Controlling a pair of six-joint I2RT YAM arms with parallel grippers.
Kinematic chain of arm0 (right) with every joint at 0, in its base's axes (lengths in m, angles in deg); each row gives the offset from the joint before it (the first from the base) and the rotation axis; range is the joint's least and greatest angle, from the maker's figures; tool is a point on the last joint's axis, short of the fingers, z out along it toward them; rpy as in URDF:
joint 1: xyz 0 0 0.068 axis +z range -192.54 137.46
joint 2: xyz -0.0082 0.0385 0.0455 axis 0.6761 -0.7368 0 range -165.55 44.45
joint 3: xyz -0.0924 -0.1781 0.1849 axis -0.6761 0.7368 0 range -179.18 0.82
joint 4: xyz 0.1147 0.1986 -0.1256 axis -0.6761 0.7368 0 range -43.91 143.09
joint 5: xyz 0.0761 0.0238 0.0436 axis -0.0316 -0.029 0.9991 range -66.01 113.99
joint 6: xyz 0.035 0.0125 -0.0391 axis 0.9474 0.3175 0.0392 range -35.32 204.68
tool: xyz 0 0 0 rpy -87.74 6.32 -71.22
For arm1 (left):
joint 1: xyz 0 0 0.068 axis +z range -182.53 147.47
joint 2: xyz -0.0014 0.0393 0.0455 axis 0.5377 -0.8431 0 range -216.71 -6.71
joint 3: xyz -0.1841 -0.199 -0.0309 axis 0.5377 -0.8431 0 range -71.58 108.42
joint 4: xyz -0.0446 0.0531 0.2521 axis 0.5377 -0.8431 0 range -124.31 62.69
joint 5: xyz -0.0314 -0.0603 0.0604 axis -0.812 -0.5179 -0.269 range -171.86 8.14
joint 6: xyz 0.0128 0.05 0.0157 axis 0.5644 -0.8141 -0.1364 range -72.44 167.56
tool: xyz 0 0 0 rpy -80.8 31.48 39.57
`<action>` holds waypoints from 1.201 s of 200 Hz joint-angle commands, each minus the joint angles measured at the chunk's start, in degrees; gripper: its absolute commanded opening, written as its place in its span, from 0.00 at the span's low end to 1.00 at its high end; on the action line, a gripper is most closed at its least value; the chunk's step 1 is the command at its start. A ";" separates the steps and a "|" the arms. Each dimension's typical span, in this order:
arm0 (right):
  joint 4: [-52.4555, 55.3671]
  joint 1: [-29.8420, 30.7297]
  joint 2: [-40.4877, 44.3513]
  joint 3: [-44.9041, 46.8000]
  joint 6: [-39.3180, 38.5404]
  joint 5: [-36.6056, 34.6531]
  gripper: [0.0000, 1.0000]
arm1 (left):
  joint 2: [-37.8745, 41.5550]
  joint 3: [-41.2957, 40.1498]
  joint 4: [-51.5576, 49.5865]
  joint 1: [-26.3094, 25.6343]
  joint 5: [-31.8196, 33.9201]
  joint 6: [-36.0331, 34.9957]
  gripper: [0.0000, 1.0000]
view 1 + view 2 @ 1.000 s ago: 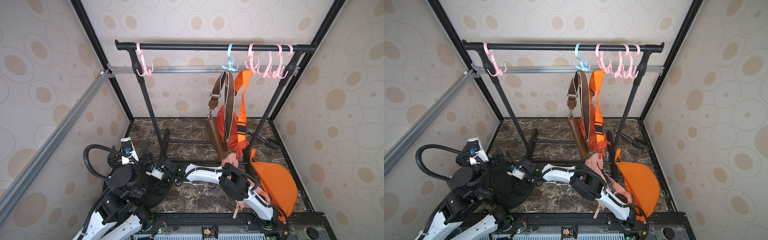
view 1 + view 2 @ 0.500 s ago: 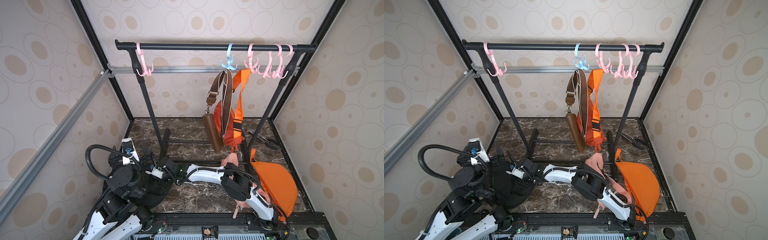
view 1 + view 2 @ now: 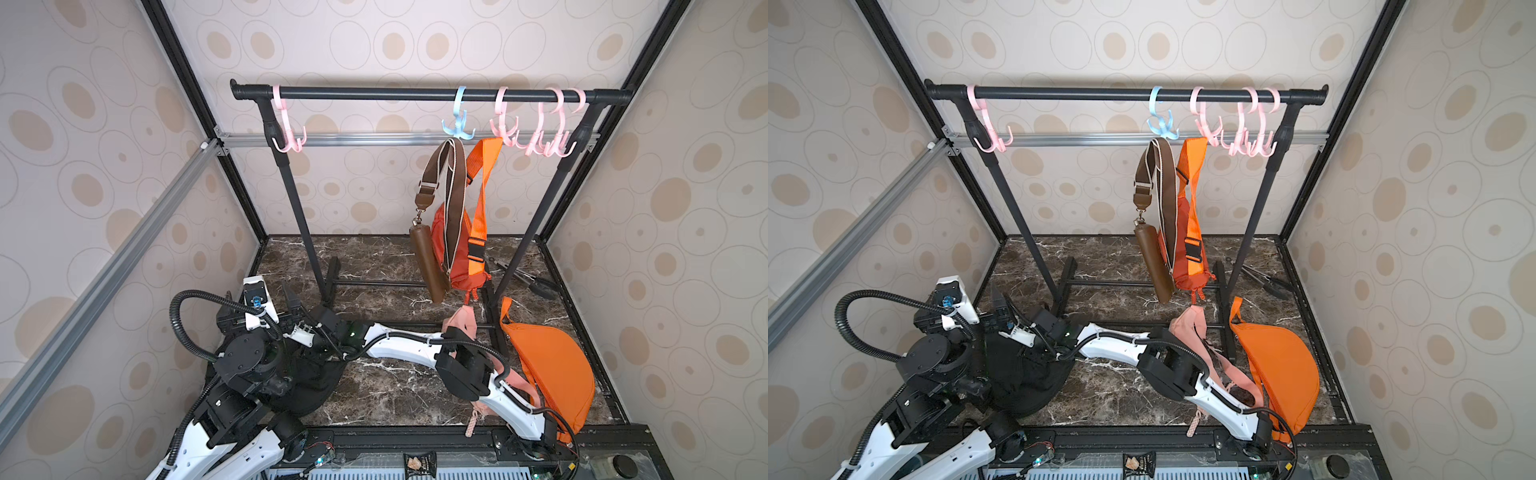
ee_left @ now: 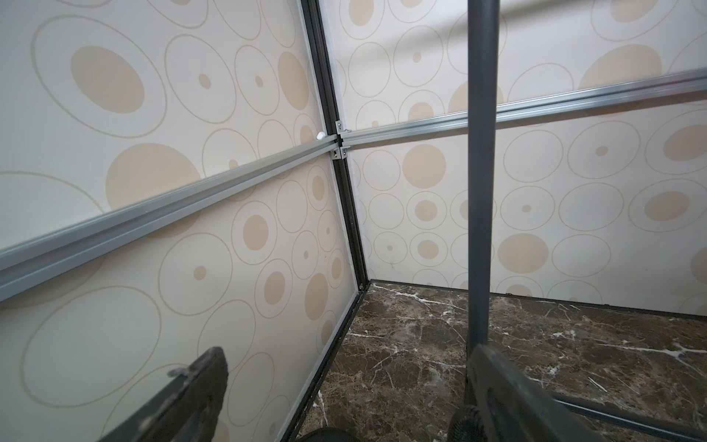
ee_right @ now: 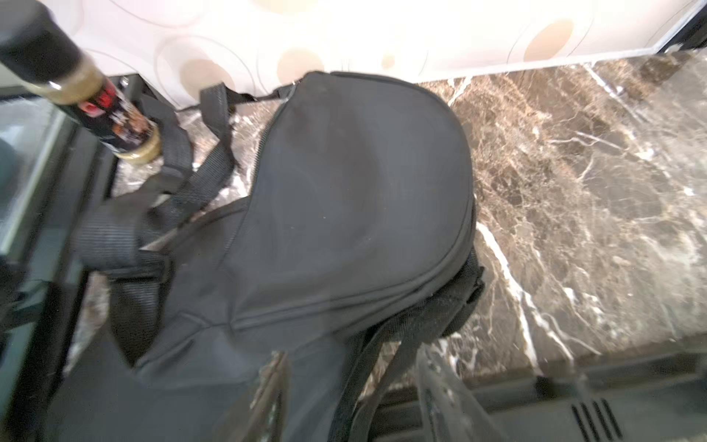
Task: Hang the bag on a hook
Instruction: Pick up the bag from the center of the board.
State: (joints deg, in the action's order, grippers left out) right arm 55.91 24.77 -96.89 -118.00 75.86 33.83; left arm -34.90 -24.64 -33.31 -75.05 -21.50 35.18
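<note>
A black bag [image 3: 307, 382] [image 3: 1025, 382] lies on the marble floor at the front left, partly under both arms. In the right wrist view the black bag [image 5: 344, 191] fills the middle, blurred. My right gripper [image 5: 354, 402] hovers over its lower edge, open. A black strap [image 5: 367, 367] runs loosely between its fingers with floor showing beside it. My left gripper [image 4: 352, 386] is open and empty, pointing at the back left corner beside the rack's pole [image 4: 480, 191]. A free pink hook [image 3: 286, 133] hangs at the rail's left end.
A brown bag [image 3: 428, 266] hangs from the blue hook [image 3: 457, 124], and an orange-red bag [image 3: 461, 249] hangs beside it. Several pink hooks [image 3: 544, 137] crowd the rail's right end. An orange waist bag [image 3: 552, 365], a pink bag [image 3: 465, 320] and tongs [image 3: 523, 278] lie at the right.
The hanging brown and orange-red bags have swung a little toward the back. My right arm has shifted slightly over the black bag. The left arm has stayed put.
</note>
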 commanded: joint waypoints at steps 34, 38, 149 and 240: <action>4.69 -0.29 -3.67 -3.10 -1.44 0.30 0.56 | 0.39 0.09 0.41 0.15 -0.28 -0.20 1.00; 4.88 -0.33 -3.88 -3.27 -1.53 0.07 0.56 | 0.38 0.17 0.24 0.14 -0.29 -0.10 1.00; 10.59 -0.83 -6.72 -6.64 -4.19 -5.06 0.57 | -0.29 1.27 -1.54 0.14 -1.65 1.92 1.00; 16.14 -0.78 -11.13 -12.42 -4.28 -6.96 0.35 | -0.26 0.92 -1.19 0.09 -1.97 1.88 1.00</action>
State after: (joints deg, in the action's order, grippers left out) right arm 65.62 24.29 -105.00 -129.59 72.29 26.99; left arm -35.05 -24.64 -34.19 -75.05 -23.47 36.38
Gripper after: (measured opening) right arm 0.368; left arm 0.998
